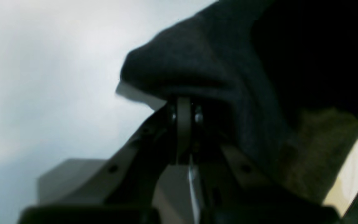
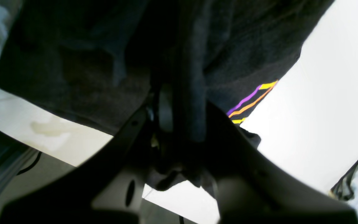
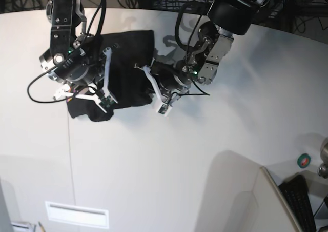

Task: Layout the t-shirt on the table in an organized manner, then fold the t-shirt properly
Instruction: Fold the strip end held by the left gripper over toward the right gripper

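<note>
Closest to the left wrist camera, the left gripper (image 1: 183,124) has its jaws shut on nothing, their tips against a bunched fold of the t-shirt (image 1: 216,68), the black cloth humped over the fingertips and filling the upper right of that view. Pale counter (image 1: 42,77) lies blurred behind it.

From the right wrist camera, the right gripper (image 2: 179,124) is clamped on a thick vertical pleat of the same black fabric, which runs down between its jaws. To the right of that pleat a strip of the print shows on the shirt: purple, orange and yellow lines (image 2: 252,99) at the hem, lying against the white counter (image 2: 322,109).

In the base view the t-shirt (image 3: 125,62) sits toward the far left of the counter (image 3: 169,160), crumpled into a dark, roughly rectangular heap with a bit of coloured print showing at its left edge. The right gripper (image 3: 102,91) grips it at its left, near edge, and the left gripper (image 3: 156,91) is at its right, near edge but doesn't hold it. A thin dark seam (image 3: 70,155) runs down the counter from below the shirt toward the near edge. At the near right stand a keyboard (image 3: 302,204) and a small round green and red button (image 3: 304,161).
</note>
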Tool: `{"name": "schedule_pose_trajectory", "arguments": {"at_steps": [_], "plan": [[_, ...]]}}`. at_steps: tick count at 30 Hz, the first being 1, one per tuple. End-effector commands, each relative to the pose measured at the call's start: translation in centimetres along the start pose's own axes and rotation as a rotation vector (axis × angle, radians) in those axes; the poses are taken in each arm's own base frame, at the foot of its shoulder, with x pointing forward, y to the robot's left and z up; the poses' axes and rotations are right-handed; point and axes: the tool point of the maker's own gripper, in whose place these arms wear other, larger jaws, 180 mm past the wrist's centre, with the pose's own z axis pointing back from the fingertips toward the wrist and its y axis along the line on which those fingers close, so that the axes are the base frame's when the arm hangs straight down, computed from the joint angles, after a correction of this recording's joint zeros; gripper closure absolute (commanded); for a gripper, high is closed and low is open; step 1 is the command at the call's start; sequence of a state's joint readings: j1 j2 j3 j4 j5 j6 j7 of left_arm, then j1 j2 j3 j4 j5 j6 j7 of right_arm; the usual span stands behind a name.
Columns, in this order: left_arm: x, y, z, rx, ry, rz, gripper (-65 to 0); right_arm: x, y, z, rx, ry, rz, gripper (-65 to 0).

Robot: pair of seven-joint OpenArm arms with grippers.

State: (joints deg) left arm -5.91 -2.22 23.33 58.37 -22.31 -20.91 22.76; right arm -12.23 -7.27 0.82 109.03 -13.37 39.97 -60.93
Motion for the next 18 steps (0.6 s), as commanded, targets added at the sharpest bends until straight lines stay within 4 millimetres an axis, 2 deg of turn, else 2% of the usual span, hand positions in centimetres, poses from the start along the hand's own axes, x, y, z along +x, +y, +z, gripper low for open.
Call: {"name": "schedule_pose_trajectory", "arguments": {"at_steps": [1,8,10,14,18], "plan": [[1.7,-0.5,-0.1,-0.016,-0.038,-0.015,0.0,1.4,-0.2,0.5,-0.01,-0.047,0.01,0.0],[2.2,-0.2,0.0,-0.011,-0.046,-0.02,0.0,2.0,2.4,0.4,0.042,-0.06,0.069,0.0],[2.5,-0.1,0.0,-0.01,-0.052,-0.025,0.0,2.0,2.2,0.3,0.033,-0.058,0.043,0.0],[2.4,2.4,1.3,0.039,-0.061,-0.014,0.0,1.7,2.1,0.3,0.024,-0.049,0.022,0.0],[2.8,5.2,3.8,0.102,-0.099,-0.002,0.0,1.3,2.5,-0.2,0.039,-0.033,0.021,0.0]]}}
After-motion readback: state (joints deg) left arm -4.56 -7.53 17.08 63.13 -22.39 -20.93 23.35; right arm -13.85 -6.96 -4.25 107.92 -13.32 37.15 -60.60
